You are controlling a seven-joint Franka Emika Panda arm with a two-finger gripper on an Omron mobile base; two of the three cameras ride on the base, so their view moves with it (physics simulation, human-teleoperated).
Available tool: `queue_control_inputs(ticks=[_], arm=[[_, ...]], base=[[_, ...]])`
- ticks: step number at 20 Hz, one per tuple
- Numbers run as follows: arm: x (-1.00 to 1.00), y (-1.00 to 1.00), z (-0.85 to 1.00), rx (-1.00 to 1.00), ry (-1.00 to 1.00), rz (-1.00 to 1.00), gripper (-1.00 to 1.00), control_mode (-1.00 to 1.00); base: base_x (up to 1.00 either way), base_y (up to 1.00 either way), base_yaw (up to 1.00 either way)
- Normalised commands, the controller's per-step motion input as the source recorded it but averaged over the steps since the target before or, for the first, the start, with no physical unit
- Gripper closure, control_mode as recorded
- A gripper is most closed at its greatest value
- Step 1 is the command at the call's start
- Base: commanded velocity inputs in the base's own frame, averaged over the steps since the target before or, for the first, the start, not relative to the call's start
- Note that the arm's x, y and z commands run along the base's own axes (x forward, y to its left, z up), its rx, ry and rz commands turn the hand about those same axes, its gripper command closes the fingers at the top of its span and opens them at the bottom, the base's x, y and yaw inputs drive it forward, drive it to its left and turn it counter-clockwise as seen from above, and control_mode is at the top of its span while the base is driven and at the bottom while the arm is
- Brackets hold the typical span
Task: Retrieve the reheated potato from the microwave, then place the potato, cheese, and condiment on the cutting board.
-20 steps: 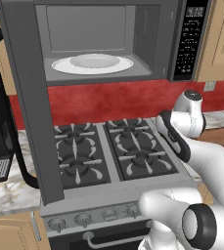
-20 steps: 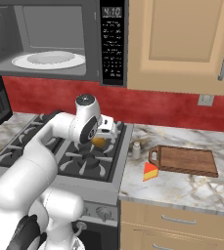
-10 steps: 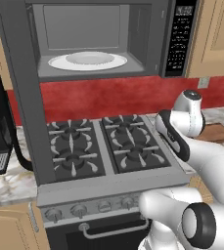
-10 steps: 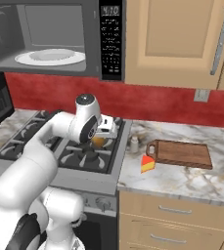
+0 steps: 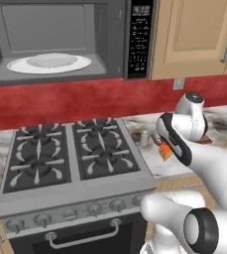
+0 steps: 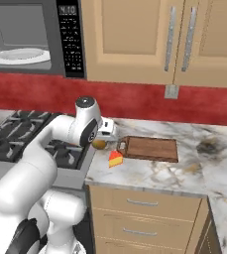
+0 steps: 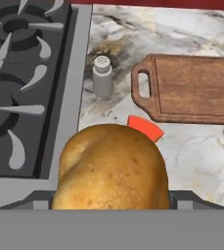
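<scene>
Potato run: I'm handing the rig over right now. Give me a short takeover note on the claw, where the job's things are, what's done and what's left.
Claw: closed on the potato, carried low over the counter edge just right of the stove.
Microwave: door open, white plate inside, bare.
Cutting board: on the counter right of the claw, nothing on it yet.
Cheese: on the counter just in front of the board's handle end.
Condiment: upright between stove and board handle.
Done: potato retrieved.
Left: set potato on the board, then cheese and condiment.
</scene>
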Motion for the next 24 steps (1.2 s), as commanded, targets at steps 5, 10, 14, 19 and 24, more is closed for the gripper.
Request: queue_control_inputs(ticks=[5,10,14,19,24], arm=[[0.00,0.00,0.00,0.00,0.00,0.00,1.00,1.00],[0.00,0.00,0.00,0.00,0.00,0.00,1.00,1.00],[0.00,0.00,0.00,0.00,0.00,0.00,1.00,1.00],[0.00,0.00,0.00,0.00,0.00,0.00,1.00,1.00],[0.00,0.00,0.00,0.00,0.00,0.00,1.00,1.00]], base=[[0.12,-0.69,0.00],[0.06,-0.62,0.00],[0.24,-0.54,0.00],[0.23,-0.43,0.00],[0.43,-0.19,0.00]])
